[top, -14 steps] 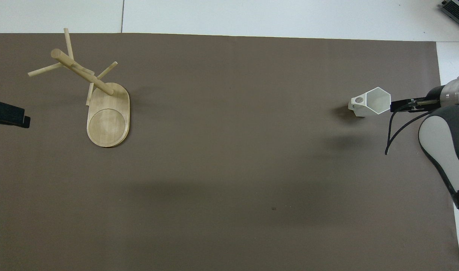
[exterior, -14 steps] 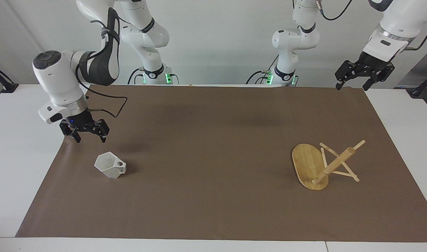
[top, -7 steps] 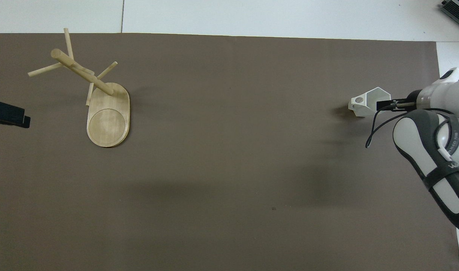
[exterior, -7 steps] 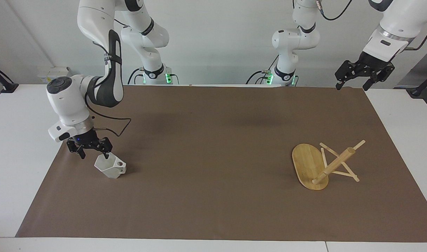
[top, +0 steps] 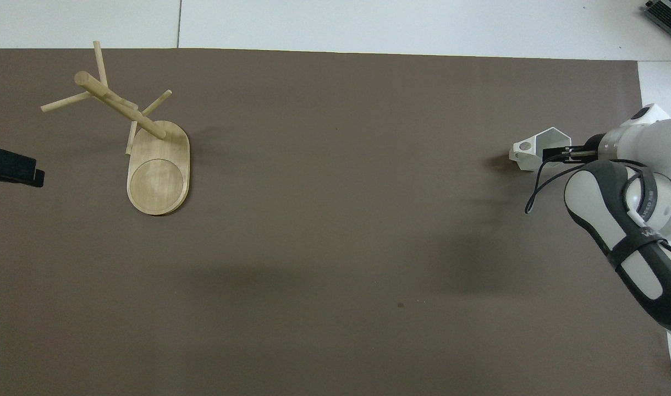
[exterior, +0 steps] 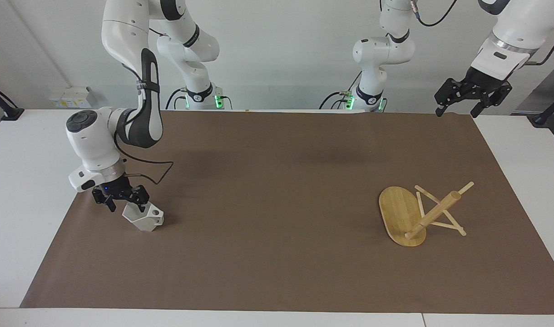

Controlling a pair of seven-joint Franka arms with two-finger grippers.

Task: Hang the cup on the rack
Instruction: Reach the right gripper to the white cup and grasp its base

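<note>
Brown mat (exterior: 277,204) covers a white table (exterior: 13,181) before a pale wall. Right gripper (exterior: 121,200), jaws spread, straddles the cup's (exterior: 143,218) rim. Left gripper (exterior: 472,93) waits spread above the mat's corner, rack (exterior: 399,213) nearby.

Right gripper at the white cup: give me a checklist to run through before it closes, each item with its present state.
1. Small white faceted cup upright on the brown mat: ok.
2. Right gripper down at the cup's rim, fingers open, one over the cup's mouth and one outside the wall: ok.
3. Cup's blocky handle with the round hole turned away from the right gripper, unblocked: ok.
4. Wall seated fully between the fingers: cannot tell.
5. Light bamboo rack with oval base standing, ready for hanging: ok; it stands on its base, post and pegs above the mat.
6. Left gripper waiting open, raised over the mat's edge, out of the way: ok.
</note>
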